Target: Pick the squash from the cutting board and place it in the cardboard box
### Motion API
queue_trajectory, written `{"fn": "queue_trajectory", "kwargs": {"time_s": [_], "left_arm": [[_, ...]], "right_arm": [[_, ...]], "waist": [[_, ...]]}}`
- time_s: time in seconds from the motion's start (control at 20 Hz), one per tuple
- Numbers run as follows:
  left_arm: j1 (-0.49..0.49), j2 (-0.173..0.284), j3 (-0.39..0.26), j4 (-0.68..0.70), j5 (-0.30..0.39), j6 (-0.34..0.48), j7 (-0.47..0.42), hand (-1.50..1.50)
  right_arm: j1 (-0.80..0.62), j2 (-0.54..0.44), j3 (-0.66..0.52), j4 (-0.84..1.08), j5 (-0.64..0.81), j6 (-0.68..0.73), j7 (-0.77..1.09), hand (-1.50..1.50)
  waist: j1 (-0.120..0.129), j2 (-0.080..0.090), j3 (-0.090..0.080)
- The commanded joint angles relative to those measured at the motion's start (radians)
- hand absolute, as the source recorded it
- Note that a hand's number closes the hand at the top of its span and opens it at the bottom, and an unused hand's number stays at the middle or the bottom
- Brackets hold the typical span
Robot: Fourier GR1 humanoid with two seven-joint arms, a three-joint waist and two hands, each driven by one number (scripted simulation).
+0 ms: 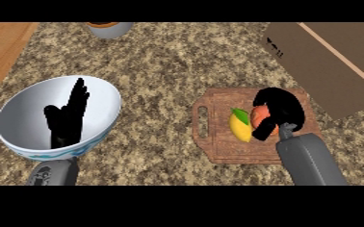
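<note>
The speckled granite counter point(163, 67) is being shared by a brown cardboard box point(323, 62) and a wooden cutting board point(220, 149). There, the yellow-and-orange squash point(243, 126) is being gripped by the right hand point(279, 108), fingers curled. The left hand point(68, 118) is being held open over a white bowl point(28, 110).

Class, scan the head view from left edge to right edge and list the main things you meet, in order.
Left hand resting open over the white bowl → cutting board → yellow squash → right hand curled over an orange item → cardboard box.
</note>
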Motion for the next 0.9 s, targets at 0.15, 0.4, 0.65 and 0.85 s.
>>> {"fn": "queue_trajectory", "kwargs": {"time_s": [0.15,0.4,0.65,0.85], "left_arm": [[-0.024,-0.009,-0.018,0.015,-0.022,0.009,0.026,0.00],[-0.021,-0.029,-0.009,0.057,-0.008,-0.002,-0.021,0.00],[0.004,-0.004,0.012,0.023,0.012,-0.033,0.000,0.00],[0.003,-0.001,0.023,0.058,-0.007,-0.019,-0.034,0.00]], "right_arm": [[-0.196,0.143,-0.040,0.195,0.094,-0.106,0.199,1.50],[-0.432,0.186,-0.023,0.392,0.034,-0.169,0.470,1.50],[-0.568,0.188,-0.044,0.624,0.067,-0.284,0.392,1.50],[-0.618,0.188,0.003,0.552,0.092,-0.271,0.439,1.50]], "waist": [[0.016,0.012,-0.006],[0.039,0.017,-0.006],[0.027,0.014,-0.006],[0.014,0.009,-0.007]]}}
